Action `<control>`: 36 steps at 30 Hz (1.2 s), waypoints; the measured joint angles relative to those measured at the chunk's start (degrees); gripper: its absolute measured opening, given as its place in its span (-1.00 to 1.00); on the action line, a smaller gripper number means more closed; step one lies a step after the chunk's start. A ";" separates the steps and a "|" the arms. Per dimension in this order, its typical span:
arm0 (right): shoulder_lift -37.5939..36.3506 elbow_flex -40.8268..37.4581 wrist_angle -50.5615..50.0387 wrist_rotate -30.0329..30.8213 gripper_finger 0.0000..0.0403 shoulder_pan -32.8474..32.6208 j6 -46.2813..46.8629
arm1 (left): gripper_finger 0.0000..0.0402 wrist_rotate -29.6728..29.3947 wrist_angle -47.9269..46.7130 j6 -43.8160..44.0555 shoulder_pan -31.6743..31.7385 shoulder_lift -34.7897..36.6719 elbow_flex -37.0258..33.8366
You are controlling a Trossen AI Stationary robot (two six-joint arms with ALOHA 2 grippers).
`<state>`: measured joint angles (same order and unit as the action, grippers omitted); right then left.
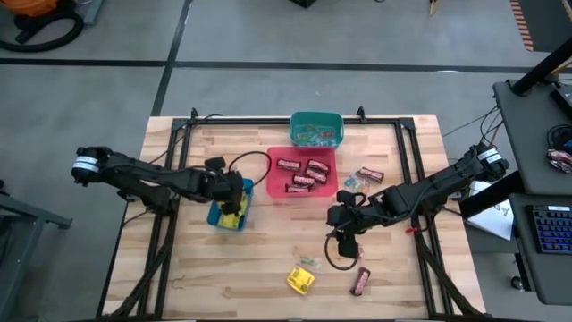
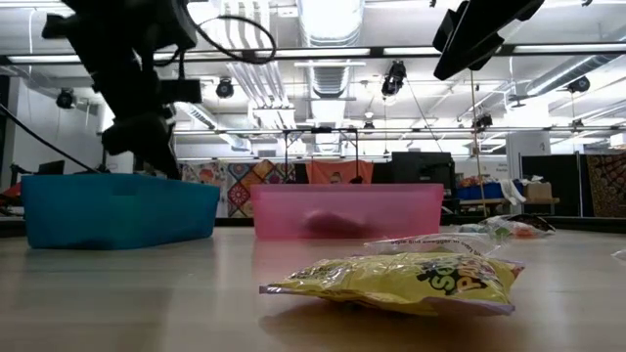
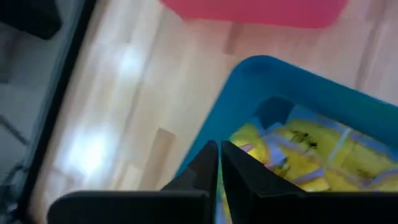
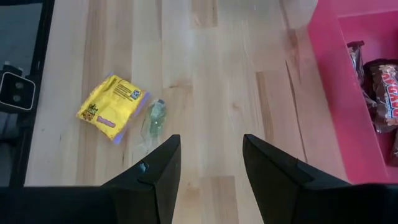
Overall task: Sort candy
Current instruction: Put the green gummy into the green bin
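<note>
Candy [image 3: 298,155] under shut, empty left hand [image 3: 219,163]

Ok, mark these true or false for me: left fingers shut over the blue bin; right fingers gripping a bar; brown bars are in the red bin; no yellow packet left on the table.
1. Left gripper fingers are shut above the blue plastic bin: true.
2. Right gripper holds a bar: false, its fingers are open and empty.
3. Dark brown-red oblong bars lie in the red plastic bin: true.
4. No yellow packet remains on the wooden table: false, one yellow square packet lies there.
</note>
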<state>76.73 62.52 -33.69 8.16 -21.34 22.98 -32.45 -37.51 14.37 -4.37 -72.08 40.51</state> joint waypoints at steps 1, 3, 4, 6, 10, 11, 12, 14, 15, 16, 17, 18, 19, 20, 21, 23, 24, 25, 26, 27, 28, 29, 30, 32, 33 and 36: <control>0.00 0.00 0.00 0.00 -0.18 0.00 0.00 | -0.99 0.87 0.81 -0.11 0.14 -0.01 -0.77; 0.00 0.00 0.09 0.00 -0.18 0.00 0.00 | -0.99 1.67 0.88 0.34 0.14 -0.01 -1.78; 0.00 0.00 0.09 0.00 -0.18 0.00 0.00 | -0.99 2.03 1.03 0.77 0.14 -0.01 -2.05; 0.00 0.00 0.11 0.00 -0.18 0.00 0.00 | -1.00 4.80 1.04 1.38 0.14 -0.01 -2.58; 0.00 0.00 0.11 0.61 -0.18 0.00 0.00 | -1.00 9.65 1.03 2.18 0.06 -0.03 -2.72; 0.00 0.00 0.11 1.41 -0.18 0.00 -0.02 | -1.00 9.92 0.62 2.20 -0.02 -0.01 -2.35; 0.00 0.00 0.11 2.52 -0.18 -0.02 0.00 | -1.00 10.09 0.34 2.19 -0.14 0.17 -1.79; -0.11 0.00 -0.14 5.32 -0.18 -0.02 1.13 | -1.00 10.10 0.30 1.71 -0.30 0.81 -0.12; -0.22 0.00 -0.56 6.66 -0.18 0.01 2.13 | -1.00 10.09 0.31 1.27 -0.43 1.11 0.75; -0.41 0.04 -1.32 7.77 -0.18 0.24 3.24 | -1.00 10.09 0.33 0.93 -0.55 1.41 1.59; -0.51 0.29 -2.57 8.47 -0.18 0.54 4.43 | -1.00 10.10 0.24 0.61 -0.68 1.75 2.41; -0.55 0.66 -4.15 8.78 -0.18 0.95 6.31 | -1.00 10.08 0.11 0.34 -0.87 2.06 3.36; -0.57 1.02 -6.00 9.07 -0.18 1.49 8.53 | -1.00 10.08 0.31 0.15 -1.13 2.51 4.20; -0.57 1.18 -7.88 9.22 -0.18 2.08 11.11 | -1.00 10.07 0.42 0.01 -1.43 2.90 4.95; -0.57 1.22 -9.81 9.50 -0.18 2.70 13.57 | -1.00 9.94 0.48 -0.02 -1.75 3.26 5.65; -0.57 1.17 -12.78 9.86 -0.18 4.12 17.16 | -1.00 9.19 0.95 0.05 -2.54 3.86 6.79; -0.57 0.98 -14.02 9.89 -0.18 4.89 18.23 | -1.00 8.80 1.63 0.07 -2.97 4.23 7.32; -0.57 0.73 -15.49 9.90 -0.18 5.69 18.98 | -1.00 8.50 2.58 0.06 -3.47 4.66 7.71; -0.57 0.38 -17.00 9.89 -0.18 6.47 19.70 | -1.00 8.36 3.61 -0.01 -3.97 5.11 8.00; -0.57 -0.04 -18.13 9.87 -0.18 7.27 20.69 | -1.00 8.29 4.72 -0.09 -4.50 5.59 8.14; -0.57 -0.40 -19.15 9.81 -0.18 8.14 21.52 | -1.00 7.89 5.84 -0.11 -5.12 5.96 8.21; -0.57 -0.75 -20.18 9.64 -0.18 8.94 22.69 | -1.00 7.45 7.12 -0.13 -5.70 6.37 8.22; -0.57 -0.97 -21.58 9.47 -0.18 9.69 23.74 | -1.00 6.72 8.20 -0.15 -6.40 6.76 8.22; -0.57 -1.34 -24.40 9.46 -0.18 11.00 25.45 | -1.00 4.99 9.74 -0.15 -7.92 7.47 8.22; -0.57 -1.54 -25.61 9.46 -0.18 11.57 26.15 | -1.00 3.67 10.30 -0.09 -8.72 7.64 8.20; -0.61 -2.68 -26.54 9.44 -0.18 12.94 27.01 | -1.00 -0.67 10.59 0.20 -11.17 7.82 8.19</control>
<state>76.12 59.84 -60.23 17.61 -8.40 50.00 -33.12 -26.92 14.57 -15.54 -64.26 48.71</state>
